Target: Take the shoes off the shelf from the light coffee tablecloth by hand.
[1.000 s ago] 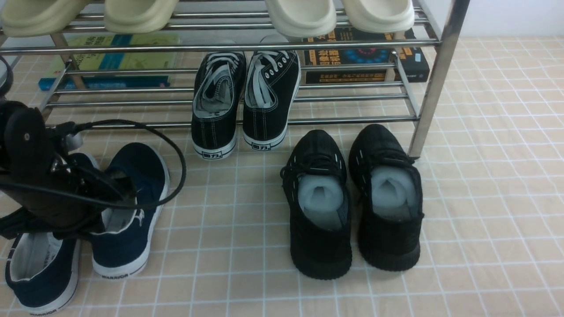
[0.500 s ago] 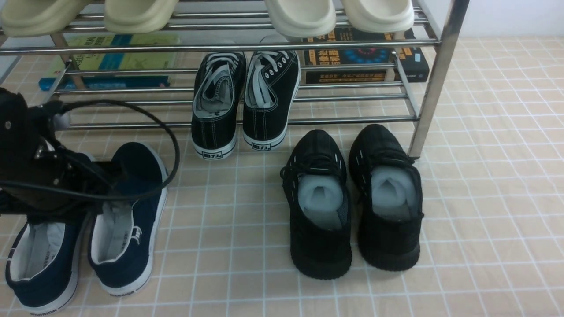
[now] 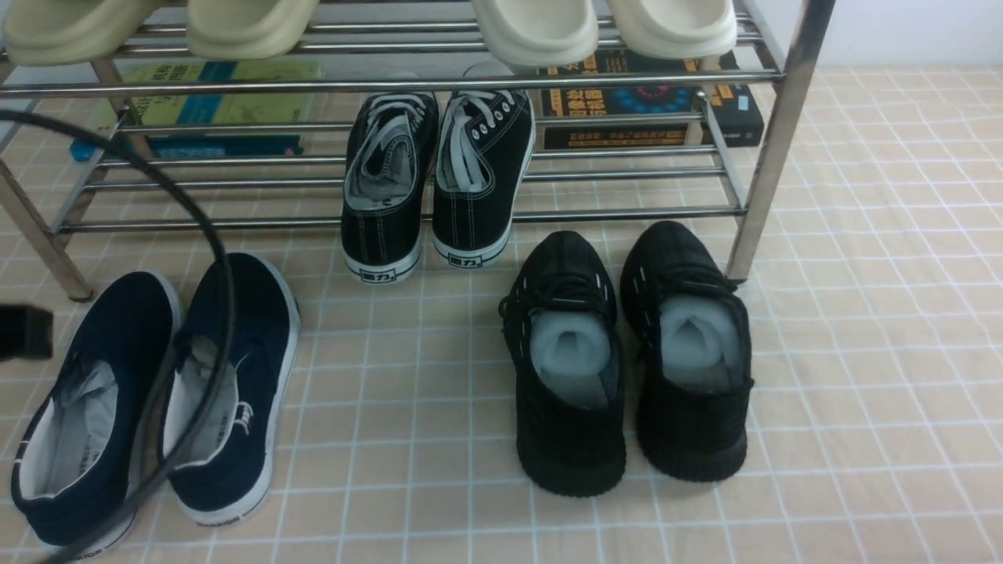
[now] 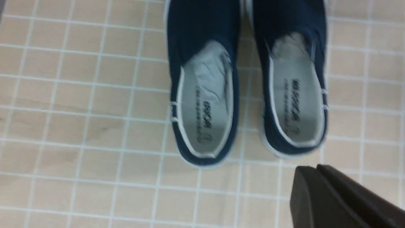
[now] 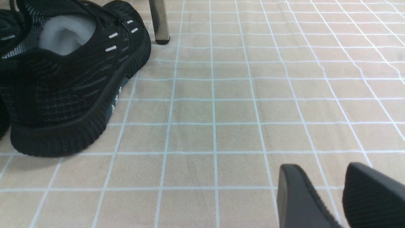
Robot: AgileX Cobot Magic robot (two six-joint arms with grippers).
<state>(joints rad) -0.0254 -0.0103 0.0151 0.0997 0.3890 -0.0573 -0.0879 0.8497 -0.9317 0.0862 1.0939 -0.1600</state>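
Evidently the left arm is the nearer one, its gripper at the far left with the fingers closed on nothing. Just right of it lie the navy slip-ons, both on the light coffee tablecloth in front of the shelf, long axes running toward the rack, toes foremost and angled slightly right. Farther right, well apart from the pair, the right gripper holds its fingers open. The coming move is probably the left arm's retreat, away from the shoes.
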